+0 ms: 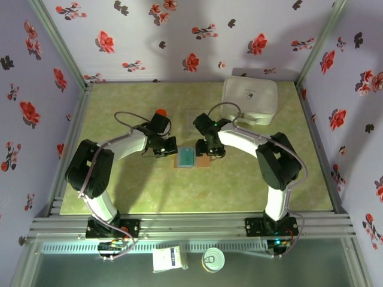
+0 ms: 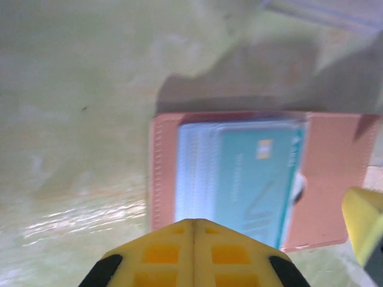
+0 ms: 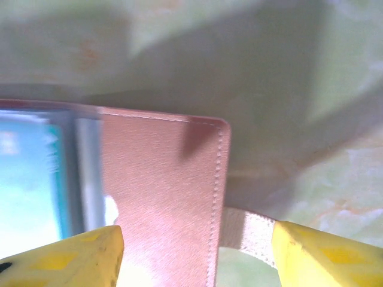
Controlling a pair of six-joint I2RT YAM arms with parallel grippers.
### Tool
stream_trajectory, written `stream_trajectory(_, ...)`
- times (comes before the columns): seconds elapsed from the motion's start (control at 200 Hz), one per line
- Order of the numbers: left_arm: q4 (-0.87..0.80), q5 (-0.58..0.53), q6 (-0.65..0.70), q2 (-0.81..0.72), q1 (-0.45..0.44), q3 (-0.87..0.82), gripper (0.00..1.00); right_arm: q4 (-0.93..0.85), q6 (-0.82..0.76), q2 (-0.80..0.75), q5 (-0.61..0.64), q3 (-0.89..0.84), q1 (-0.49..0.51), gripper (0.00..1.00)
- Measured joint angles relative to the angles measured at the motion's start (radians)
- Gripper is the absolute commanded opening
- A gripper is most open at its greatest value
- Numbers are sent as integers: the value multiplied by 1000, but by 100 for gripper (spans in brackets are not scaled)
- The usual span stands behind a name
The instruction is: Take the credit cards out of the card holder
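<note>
Right now my left claw (image 2: 192, 230) is pressed together, and the card holder (image 2: 326, 173) lies open on the table (image 1: 149, 191) just to the right of it, at three to four o'clock. My right claw (image 3: 197, 239) stands apart, empty, its fingers straddling the holder's tan flap; seen from above it is at the holder's three o'clock. There is one holder. The credit cards (image 2: 257, 179) lie in it: one teal face on top, with paler edges fanned beneath that are too blurred to count. One white rounded box (image 1: 249, 98) sits at one o'clock from the holder, well apart. The table is pale green and marbled, enclosed by lilac walls (image 1: 179, 36) printed with red and black flowers.
</note>
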Motion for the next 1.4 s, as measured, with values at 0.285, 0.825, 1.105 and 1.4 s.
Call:
stream_trajectory(0.285,0,8,0,37,-30,34,3,151,29,-92,-170,-45,-13,44)
stream_trajectory(0.825,20,19,4,97,-30,19,2,425,110,11,-408,-166,-46,25)
stream_trajectory(1.105,26,19,4,97,-30,17,1,480,127,39,-439,-182,-52,20)
stream_trajectory(1.4,28,19,4,97,-30,14,1,507,128,51,-451,-196,-58,19)
